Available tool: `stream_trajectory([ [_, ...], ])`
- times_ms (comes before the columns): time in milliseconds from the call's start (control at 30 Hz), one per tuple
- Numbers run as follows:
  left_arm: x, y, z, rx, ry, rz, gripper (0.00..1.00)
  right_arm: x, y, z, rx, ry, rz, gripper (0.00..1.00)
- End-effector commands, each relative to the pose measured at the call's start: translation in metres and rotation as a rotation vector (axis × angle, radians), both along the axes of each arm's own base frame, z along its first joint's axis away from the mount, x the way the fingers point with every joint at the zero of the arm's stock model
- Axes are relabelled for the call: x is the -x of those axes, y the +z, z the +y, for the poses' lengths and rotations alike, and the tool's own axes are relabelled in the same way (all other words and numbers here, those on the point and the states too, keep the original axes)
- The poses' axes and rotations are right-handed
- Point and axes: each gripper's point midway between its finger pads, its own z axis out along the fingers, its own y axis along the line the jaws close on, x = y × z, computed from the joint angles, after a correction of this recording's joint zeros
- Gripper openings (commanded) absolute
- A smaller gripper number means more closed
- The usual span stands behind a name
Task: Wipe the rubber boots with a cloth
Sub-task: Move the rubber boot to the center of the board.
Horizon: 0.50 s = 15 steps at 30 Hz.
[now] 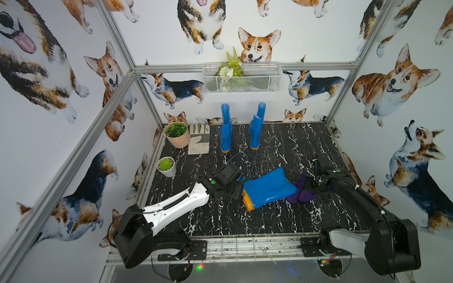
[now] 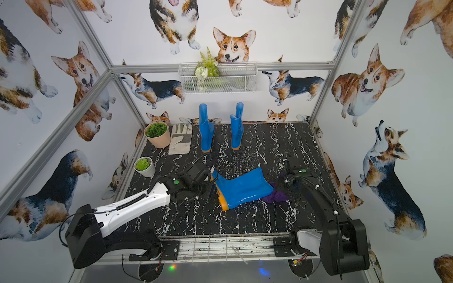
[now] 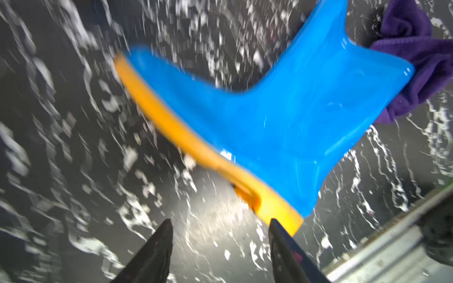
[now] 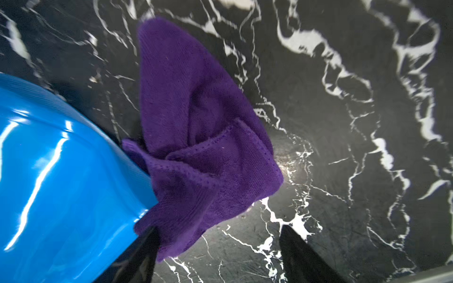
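Purple fleece first: the cloth lies bunched on the black marble tabletop, pressed against the mouth of the blue boot; that boot lies on its side mid-table, orange sole toward the left arm. The other rubber boots stand upright by the back wall, well apart from the action.

The right gripper hovers just over the cloth, jaws spread wide and gripping nothing; one finger overlaps the cloth's near corner, the other is over bare marble. The left gripper sits at the heel end of the sole, jaws parted and empty; the heel is just beside one finger, not between the two.

The step in hand, as I read it, is picking up the cloth. To do it well:

- Shift the right gripper so both fingers straddle the thick folded middle rather than that thin corner.
- Come straight down and close firmly; the pile looks soft and should compress into a good wad.
- Lift clear of the boot's rim before swinging over, or the cloth may drag the shaft along.
- Meanwhile the left jaws could close on the heel to pin the boot — that glossy rubber looks slick and liable to skate under a wipe.
- Then make long strokes along the shaft.
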Motion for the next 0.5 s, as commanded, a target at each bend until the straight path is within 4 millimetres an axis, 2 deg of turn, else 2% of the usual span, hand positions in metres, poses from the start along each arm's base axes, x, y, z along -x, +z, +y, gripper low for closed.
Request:
stream_trajectory([
  [0, 0.001, 0.003, -0.028, 0.256, 0.106, 0.061, 0.64, -0.007, -0.016, 0.004, -0.019, -0.027, 0.006, 0.56],
  [133, -0.002, -0.008, -0.044, 0.255, 0.076, 0.100, 0.66, -0.009, -0.025, 0.007, -0.035, -0.023, 0.022, 0.41],
  [200, -0.005, -0.016, -0.051, 0.250, 0.066, 0.117, 0.66, -0.008, -0.023, 0.005, -0.022, -0.023, 0.012, 0.25],
  [267, -0.008, -0.031, -0.055, 0.217, 0.073, 0.145, 0.66, -0.007, -0.015, -0.002, 0.010, -0.032, -0.016, 0.01],
  [400, -0.010, -0.062, -0.042, 0.061, 0.103, 0.195, 0.64, -0.003, 0.004, -0.020, 0.071, -0.058, -0.073, 0.00],
  [467, -0.010, -0.071, -0.033, 0.010, 0.112, 0.214, 0.58, 0.000, 0.011, -0.029, 0.077, -0.073, -0.074, 0.00],
])
